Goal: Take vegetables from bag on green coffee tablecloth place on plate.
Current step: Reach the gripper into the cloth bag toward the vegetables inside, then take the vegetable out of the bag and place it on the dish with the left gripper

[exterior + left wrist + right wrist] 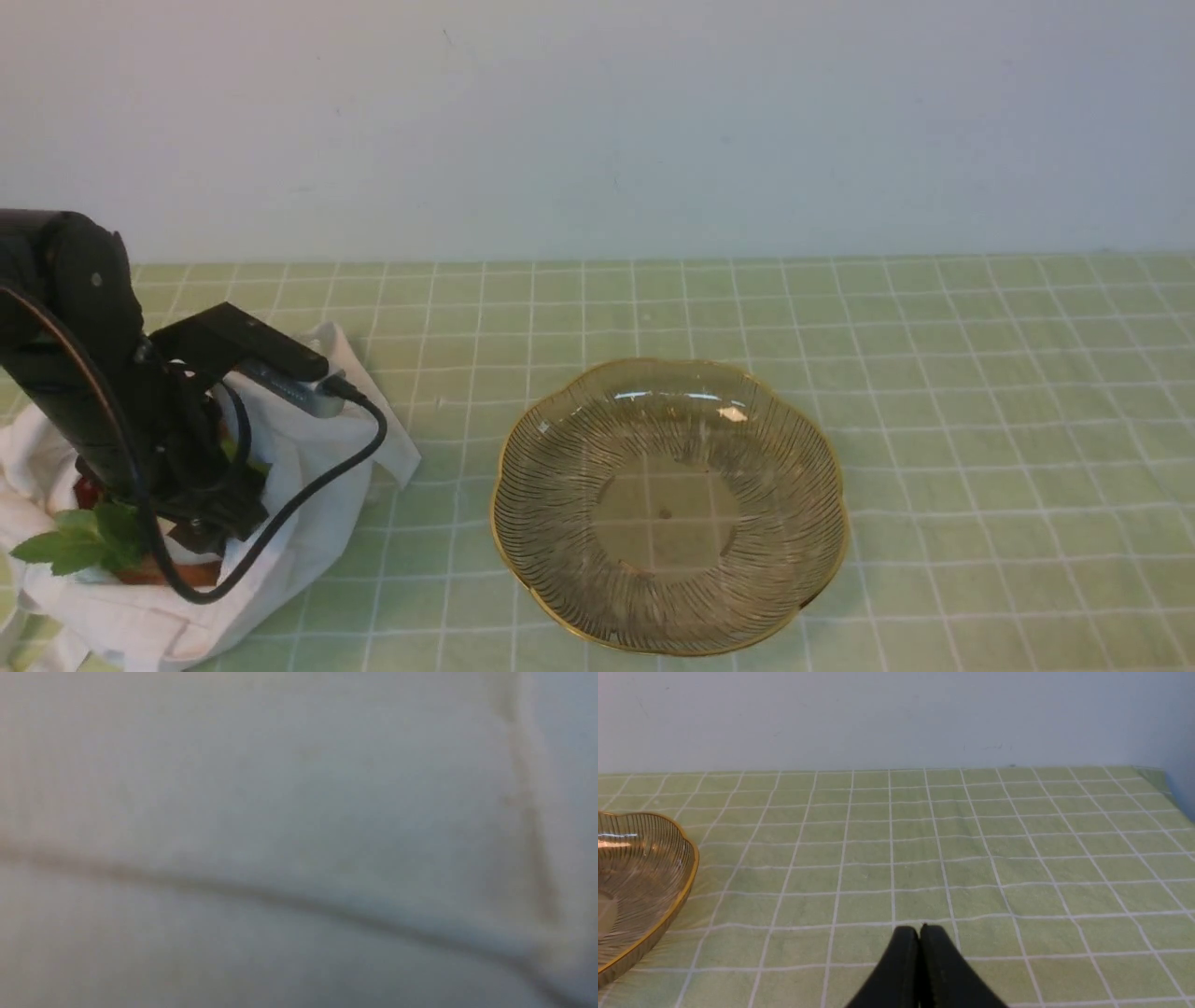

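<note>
The white cloth bag (313, 467) lies slumped at the left on the pale green checked tablecloth (980, 392). My left gripper (210, 523) reaches down into the bag's mouth; its jaws are hidden among the cloth. Green leaves (79, 546), a bit of a red vegetable (86, 490) and an orange-brown one (182, 572) show in the opening. The left wrist view shows only blurred white bag cloth (280, 812). The amber glass plate (668, 504) stands empty in the middle, and its edge shows in the right wrist view (640, 877). My right gripper (919, 933) is shut and empty above the tablecloth (924, 858).
A pale wall runs along the back edge of the table. The left arm's black cable (317, 485) hangs over the bag. The cloth's right edge shows in the right wrist view (1164, 784).
</note>
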Motion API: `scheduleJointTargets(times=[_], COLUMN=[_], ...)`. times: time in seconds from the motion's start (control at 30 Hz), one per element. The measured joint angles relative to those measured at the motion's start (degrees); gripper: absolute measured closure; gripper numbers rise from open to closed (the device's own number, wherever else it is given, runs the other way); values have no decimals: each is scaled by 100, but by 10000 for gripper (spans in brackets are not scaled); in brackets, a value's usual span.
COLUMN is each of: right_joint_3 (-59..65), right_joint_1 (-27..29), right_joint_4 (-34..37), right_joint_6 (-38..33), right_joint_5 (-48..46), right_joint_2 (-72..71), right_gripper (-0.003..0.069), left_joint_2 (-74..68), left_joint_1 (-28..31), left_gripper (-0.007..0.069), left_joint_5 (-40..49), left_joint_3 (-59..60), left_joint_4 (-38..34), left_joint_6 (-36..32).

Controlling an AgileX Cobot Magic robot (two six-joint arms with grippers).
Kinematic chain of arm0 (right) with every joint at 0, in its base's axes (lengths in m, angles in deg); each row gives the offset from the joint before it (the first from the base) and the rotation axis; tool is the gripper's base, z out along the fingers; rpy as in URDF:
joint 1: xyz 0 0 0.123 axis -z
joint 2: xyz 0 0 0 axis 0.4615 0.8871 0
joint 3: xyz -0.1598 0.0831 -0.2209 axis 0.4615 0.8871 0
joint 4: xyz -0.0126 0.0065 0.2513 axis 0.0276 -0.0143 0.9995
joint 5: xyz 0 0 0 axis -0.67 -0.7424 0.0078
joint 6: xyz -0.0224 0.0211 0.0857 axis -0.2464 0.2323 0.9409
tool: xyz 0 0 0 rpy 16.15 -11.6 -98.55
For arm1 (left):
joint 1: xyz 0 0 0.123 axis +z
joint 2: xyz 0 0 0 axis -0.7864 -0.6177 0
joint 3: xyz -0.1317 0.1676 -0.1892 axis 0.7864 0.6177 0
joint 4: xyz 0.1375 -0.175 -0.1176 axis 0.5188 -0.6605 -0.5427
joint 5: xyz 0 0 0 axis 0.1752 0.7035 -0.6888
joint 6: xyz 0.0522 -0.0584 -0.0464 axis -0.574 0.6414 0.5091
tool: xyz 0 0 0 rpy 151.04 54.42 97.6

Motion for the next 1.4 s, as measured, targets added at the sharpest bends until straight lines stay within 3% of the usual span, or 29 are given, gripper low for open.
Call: scheduleJointTargets(times=[0.13, 0.23, 0.43, 0.7, 1.0, 1.17, 1.4], right_joint_3=[0, 0, 0, 0, 0, 0, 0], right_joint_1=[0, 0, 0, 0, 0, 0, 0], right_joint_4=[0, 0, 0, 0, 0, 0, 0], right_joint_6=[0, 0, 0, 0, 0, 0, 0], right_joint_5=[0, 0, 0, 0, 0, 0, 0], right_joint_2=[0, 0, 0, 0, 0, 0, 0], right_gripper=[675, 675, 675, 675, 675, 675, 675], left_joint_2=[-211, -371, -248, 1199, 3061, 4049, 4713], left_joint_1=[0, 0, 0, 0, 0, 0, 0], left_gripper=[105, 162, 164, 164, 164, 164, 164], left_joint_5=[-38, 15, 376, 1067, 2030, 2113, 2184], left_joint_3=[-3, -7, -29, -29, -23, -19, -19], left_joint_4=[91, 104, 235, 859, 812, 373, -1401], left_joint_6=[158, 249, 734, 1399, 1532, 1531, 665])
